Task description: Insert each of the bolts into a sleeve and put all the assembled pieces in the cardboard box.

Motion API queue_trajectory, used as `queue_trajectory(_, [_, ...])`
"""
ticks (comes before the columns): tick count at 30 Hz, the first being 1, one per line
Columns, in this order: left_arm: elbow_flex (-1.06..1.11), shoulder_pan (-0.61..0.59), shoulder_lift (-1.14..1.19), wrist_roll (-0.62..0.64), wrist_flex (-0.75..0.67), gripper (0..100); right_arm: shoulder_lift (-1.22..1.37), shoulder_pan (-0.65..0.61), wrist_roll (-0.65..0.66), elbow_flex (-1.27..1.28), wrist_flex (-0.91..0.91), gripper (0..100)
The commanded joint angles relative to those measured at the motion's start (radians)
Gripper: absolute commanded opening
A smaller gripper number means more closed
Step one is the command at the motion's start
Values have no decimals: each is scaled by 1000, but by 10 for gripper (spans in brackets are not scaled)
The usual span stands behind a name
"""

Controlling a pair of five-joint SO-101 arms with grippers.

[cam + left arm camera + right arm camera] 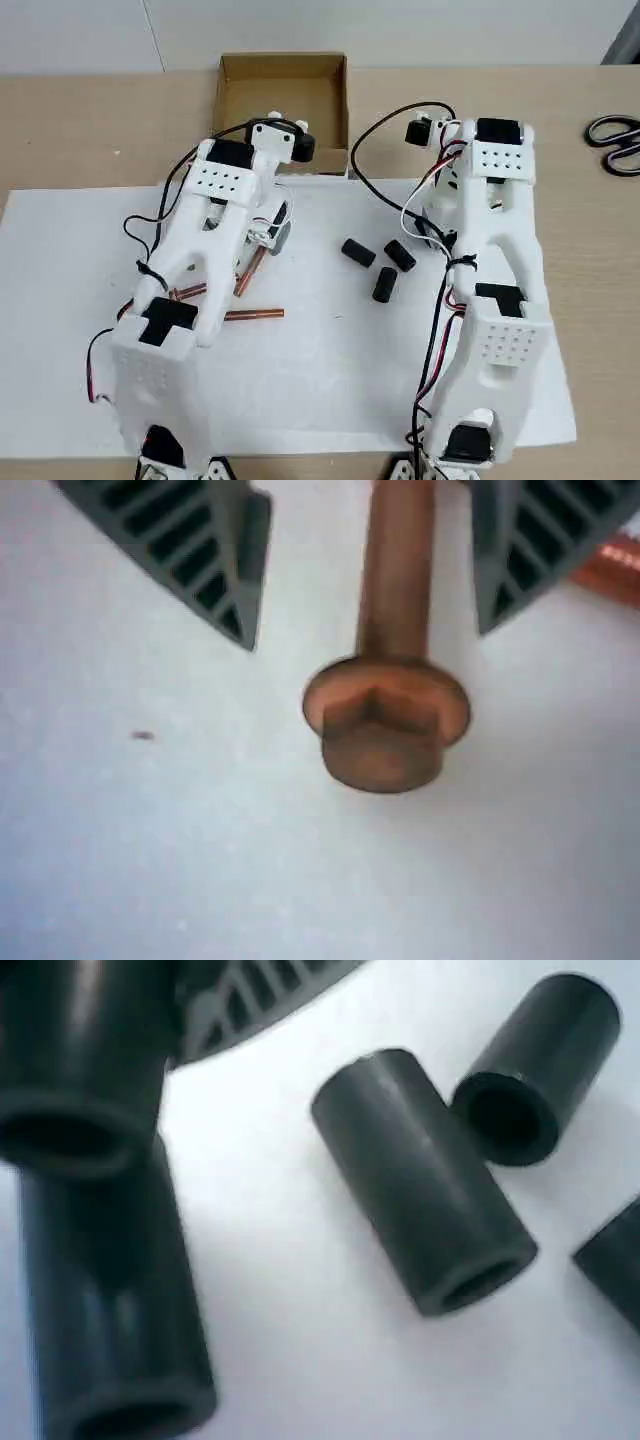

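Your left gripper (365, 628) stands open astride a copper bolt (385, 725), which lies near the cardboard box (283, 90). This looks like the pick-up step. Next, close squarely on the shank, then lift towards a sleeve (358, 252).

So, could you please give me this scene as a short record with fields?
bolts: at least three, lying on the sheet
left gripper: open, fingers on either side of one bolt, not touching its shank
sleeves: three loose on the sheet, next to the right arm
box: beyond the sheet, no pieces seen inside
assembled pieces: none seen
scissors: on the table, far right edge
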Motion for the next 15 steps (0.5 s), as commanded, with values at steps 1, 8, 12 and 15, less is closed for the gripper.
queue_trajectory(1, [-8,-2,18,6,-18,137,-76,12,-8,-11,13,4])
queue_trajectory(8, [-10,-14,94,6,-41,137,-82,12,-8,-11,15,4])
queue_trajectory(12, [-10,-9,110,6,-51,137,-142,8,-8,-11,16,4])
queue_trajectory(15, [-10,-11,112,8,-58,110,-173,4,-8,-6,15,4])
